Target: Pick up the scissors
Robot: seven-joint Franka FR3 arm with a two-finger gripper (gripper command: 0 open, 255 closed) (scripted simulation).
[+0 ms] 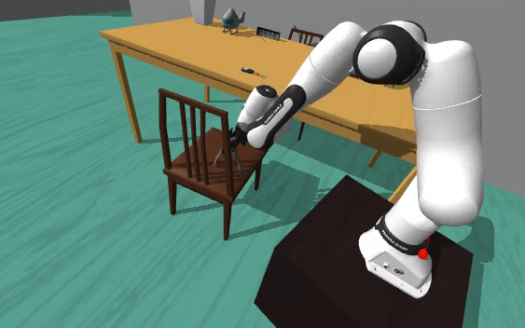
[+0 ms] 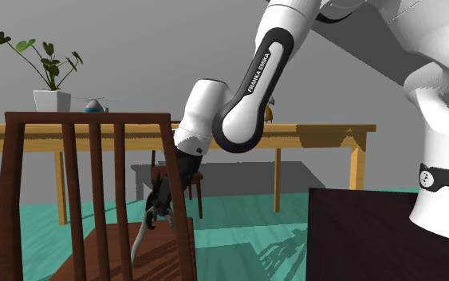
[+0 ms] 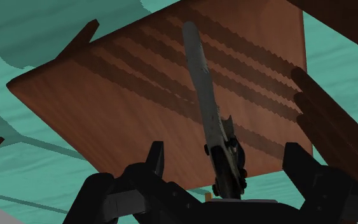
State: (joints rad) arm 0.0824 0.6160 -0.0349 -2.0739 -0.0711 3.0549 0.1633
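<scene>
Single white arm reaching from its dark stand (image 1: 321, 266) at the lower right of the shoulder view down to a brown wooden chair (image 1: 182, 119) left of centre, in front of a long wooden table (image 1: 172, 51) that carries a screwdriver (image 1: 251, 72). The black gripper (image 1: 233, 152) hangs just above the chair seat (image 3: 101, 108). In the wrist view its fingers (image 3: 154, 158) stand wide apart, and the grey-bladed scissors (image 3: 201, 89) sit in the gap between them, handles close to the palm and blades pointing away toward the seat; neither finger touches them, so the gripper (image 3: 225, 159) is open and clasps nothing. In the second exterior view the gripper (image 2: 160, 209) appears at lower left, behind the chair's back slats (image 2: 71, 199), with the scissors (image 2: 140, 239) slanting steeply down from it toward the seat; whether the blade tip touches the seat cannot be told. The scissors (image 1: 217, 160) appear over the seat in the shoulder view.
</scene>
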